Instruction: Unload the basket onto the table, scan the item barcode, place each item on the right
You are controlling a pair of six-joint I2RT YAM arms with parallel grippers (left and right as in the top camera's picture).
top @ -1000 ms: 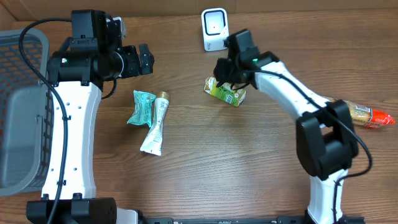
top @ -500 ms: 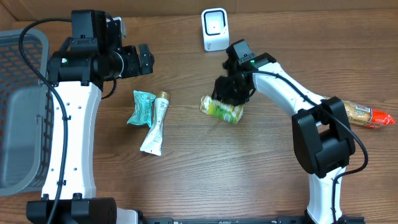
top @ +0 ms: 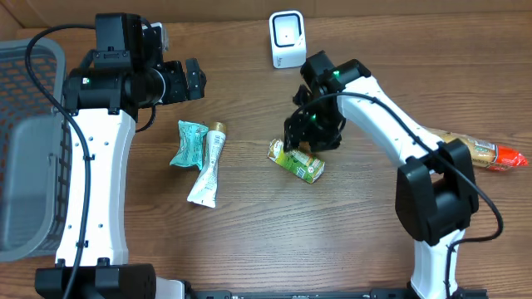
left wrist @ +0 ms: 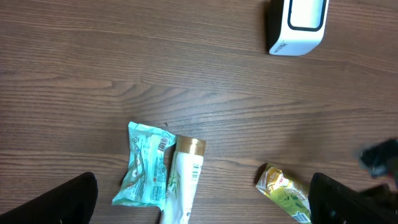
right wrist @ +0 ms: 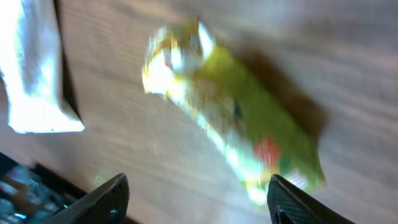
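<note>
**A:** Where's the item for scanning?

**B:** The green pouch (top: 297,161)? It's lying flat on the tabletop (top: 274,232), about the middle, set at a slant. Nothing has hold of it.

**A:** Anything else that near?

**B:** To the left, a white tube (top: 205,173) with a gold cap at its far end. A teal packet (top: 186,143) lies right beside it on its left. Both are well apart from the pouch. Over at the right edge there's an orange-and-red pack (top: 486,153), partly behind the right arm.

**A:** And the right end effector?

**B:** The right end effector (top: 301,137) hangs just over the pouch's far side, open, with its fingers (right wrist: 109,198) spread wide. In its wrist view the pouch is blurred and lies beyond the two fingers, gripped by neither.

**A:** The other arm?

**B:** The left end effector (top: 193,80) is farther back on the left, up off the tabletop. It is wide open with nothing in it. A grey basket (top: 25,91) runs along the left edge.

**A:** And at the very back?

**B:** A white scanner (top: 287,39), standing upright at the far edge, well beyond the pouch.
</note>
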